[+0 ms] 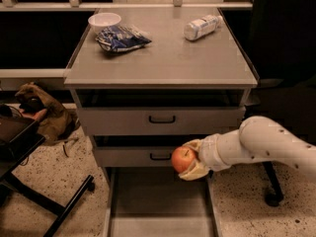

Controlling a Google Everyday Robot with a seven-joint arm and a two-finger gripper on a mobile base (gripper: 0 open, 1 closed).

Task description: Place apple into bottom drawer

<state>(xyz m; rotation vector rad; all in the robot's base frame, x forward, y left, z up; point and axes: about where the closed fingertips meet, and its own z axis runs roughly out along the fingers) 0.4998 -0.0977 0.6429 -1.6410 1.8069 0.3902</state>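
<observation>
The claw [190,161] grips the apple [183,159] above the open bottom drawer [158,201].

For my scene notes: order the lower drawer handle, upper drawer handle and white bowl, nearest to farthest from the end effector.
End effector holds the apple above the bottom drawer.
1. Lower drawer handle, just left of it.
2. Upper drawer handle, higher up.
3. White bowl, back left on top.
</observation>
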